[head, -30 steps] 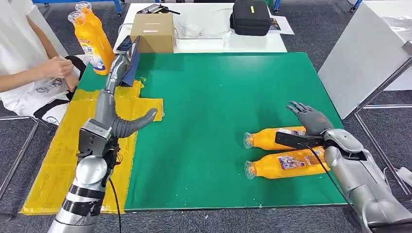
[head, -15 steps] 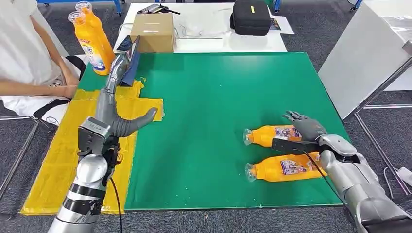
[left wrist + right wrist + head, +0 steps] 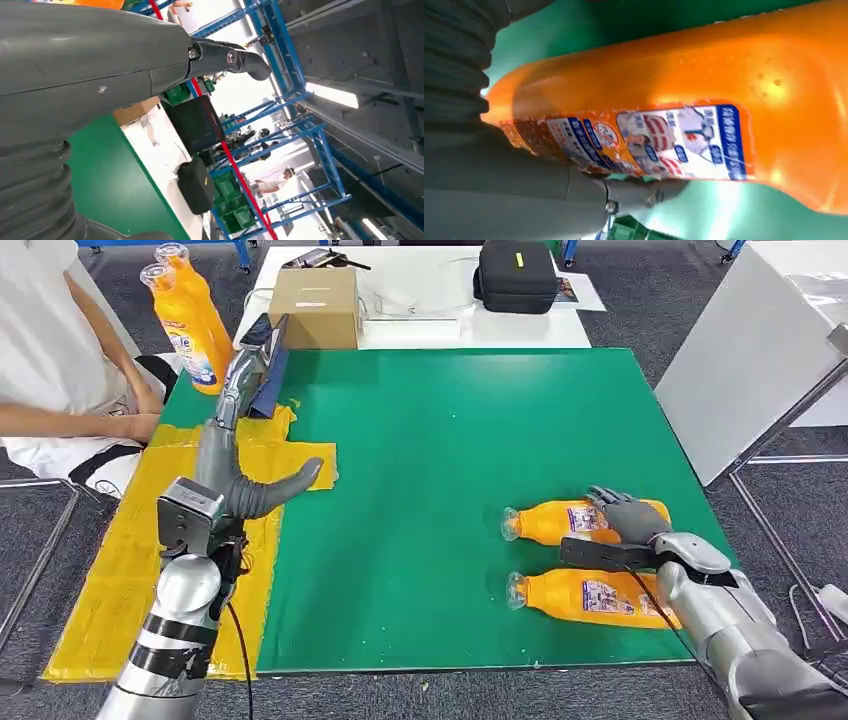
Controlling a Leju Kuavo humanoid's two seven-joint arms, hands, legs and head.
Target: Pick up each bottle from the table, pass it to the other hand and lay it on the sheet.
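Where the green-topped desk (image 3: 440, 440) comes closest to the robot, a clear-capped orange plastic bottle (image 3: 585, 597) lies on its side near the right front corner, cap pointing left. Just beyond it lies a second orange plastic bottle with a printed label (image 3: 560, 521), parallel to the first and close beside it. The silver right hand (image 3: 628, 516) rests over the far bottle's body, its dark fingers (image 3: 612, 503) draped across the label; the right wrist view shows a jointed grey finger (image 3: 644, 192) lying along the labelled side, but whether the fingers are clamped on the bottle cannot be told. On the left, the left hand (image 3: 240, 440) is raised above a wrinkled yellow plastic sheet (image 3: 130, 550) that covers the desk's left side, fingers stretched straight and apart, thumb out to the side, holding nothing. Farther back at the left corner stand two upright orange bottles (image 3: 190, 320), next to a seated person in a white top (image 3: 50, 350). Beyond the green surface, a brown cardboard box (image 3: 315, 305) and a black zipped case (image 3: 515, 275) sit on a white table (image 3: 440, 330).
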